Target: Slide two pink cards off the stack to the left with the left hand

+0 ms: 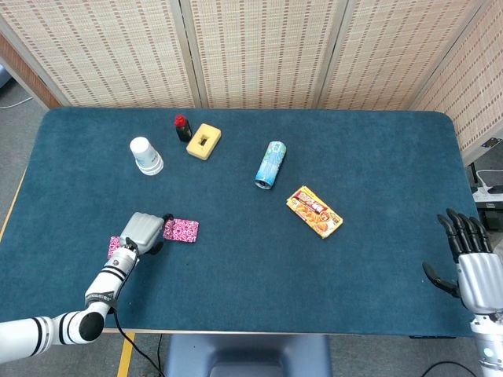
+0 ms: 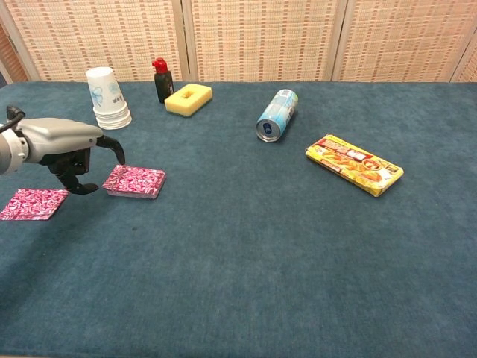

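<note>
One pink card (image 2: 33, 203) left of the empty, loosely curled left robot hand (image 2: 71, 145), fingertip at the stack (image 2: 135, 181).

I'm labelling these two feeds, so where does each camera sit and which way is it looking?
Head view: high above the near table edge, looking steeply down on the table; shows the left hand and right hand.
Chest view: low at the near edge, looking across to the screens; shows the left hand only.
Shared: card stack, slid card, cups.
</note>
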Available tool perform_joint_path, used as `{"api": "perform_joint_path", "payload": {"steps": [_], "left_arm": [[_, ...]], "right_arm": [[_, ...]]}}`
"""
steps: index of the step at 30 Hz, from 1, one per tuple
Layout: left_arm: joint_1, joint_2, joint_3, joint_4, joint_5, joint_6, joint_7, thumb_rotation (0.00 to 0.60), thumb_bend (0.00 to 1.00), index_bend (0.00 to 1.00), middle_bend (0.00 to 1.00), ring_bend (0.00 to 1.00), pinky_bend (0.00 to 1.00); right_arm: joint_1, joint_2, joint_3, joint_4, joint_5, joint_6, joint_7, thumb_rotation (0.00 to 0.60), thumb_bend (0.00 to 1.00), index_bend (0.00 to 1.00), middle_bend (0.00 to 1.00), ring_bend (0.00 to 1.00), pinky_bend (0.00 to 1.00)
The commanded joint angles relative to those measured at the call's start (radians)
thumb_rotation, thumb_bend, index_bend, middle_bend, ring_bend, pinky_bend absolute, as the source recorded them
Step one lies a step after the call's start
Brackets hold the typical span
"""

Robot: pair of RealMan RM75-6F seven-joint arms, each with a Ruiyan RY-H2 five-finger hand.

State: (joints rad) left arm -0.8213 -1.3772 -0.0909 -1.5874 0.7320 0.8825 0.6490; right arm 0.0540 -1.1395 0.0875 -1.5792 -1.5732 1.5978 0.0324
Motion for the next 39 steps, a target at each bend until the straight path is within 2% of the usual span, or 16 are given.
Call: {"api": "perform_joint_path", "payload": {"steps": [1,4,5,8,16,19,30,39], "left_arm": [[-0.024,0.032,-0.003,-0.009,-0.029,-0.038,-0.006,0.600,0.39,0.33,1.00,1.00,1.00],[-0.042,0.062,0.002,-0.021,-0.054,-0.074,-0.009,0.600,0.39,0.52,1.00,1.00,1.00],[-0.047,0.070,0.002,-0.026,-0.055,-0.080,-0.016,0.600,0.38,0.56,1.00,1.00,1.00],[-0.052,0.083,0.008,-0.036,-0.043,-0.081,-0.029,0.600,0.38,0.56,1.00,1.00,1.00],[-0.072,0.067,0.017,-0.041,-0.047,-0.063,-0.046,0.600,0.38,0.32,1.00,1.00,1.00],[-0.072,0.053,0.019,-0.036,-0.045,-0.055,-0.064,0.600,0.39,0.26,1.00,1.00,1.00],[-0.094,0.008,0.022,-0.021,-0.067,-0.047,-0.085,0.600,0.38,0.20,1.00,1.00,1.00],[-0.104,-0.007,0.030,-0.017,-0.090,-0.039,-0.093,0.600,0.38,0.11,1.00,1.00,1.00]], "right_arm": [[0.000,0.001,-0.001,-0.001,-0.001,0.000,-0.002,0.600,0.22,0.00,0.00,0.00,0.05],[0.000,0.000,-0.002,0.000,-0.002,-0.002,-0.002,0.600,0.22,0.00,0.00,0.00,0.05],[0.001,0.000,-0.001,0.001,-0.001,-0.002,-0.003,0.600,0.22,0.00,0.00,0.00,0.05],[0.003,-0.002,0.000,0.001,0.003,-0.007,-0.007,0.600,0.22,0.00,0.00,0.00,0.05],[0.005,-0.005,-0.002,-0.001,0.005,-0.013,-0.017,0.600,0.22,0.00,0.00,0.00,0.05],[0.005,-0.004,-0.001,-0.001,0.007,-0.013,-0.014,0.600,0.22,0.00,0.00,0.00,0.05],[0.005,-0.003,-0.002,-0.001,0.006,-0.013,-0.013,0.600,0.22,0.00,0.00,0.00,0.05],[0.005,0.000,-0.001,-0.002,0.007,-0.014,-0.008,0.600,0.22,0.00,0.00,0.00,0.05]]}}
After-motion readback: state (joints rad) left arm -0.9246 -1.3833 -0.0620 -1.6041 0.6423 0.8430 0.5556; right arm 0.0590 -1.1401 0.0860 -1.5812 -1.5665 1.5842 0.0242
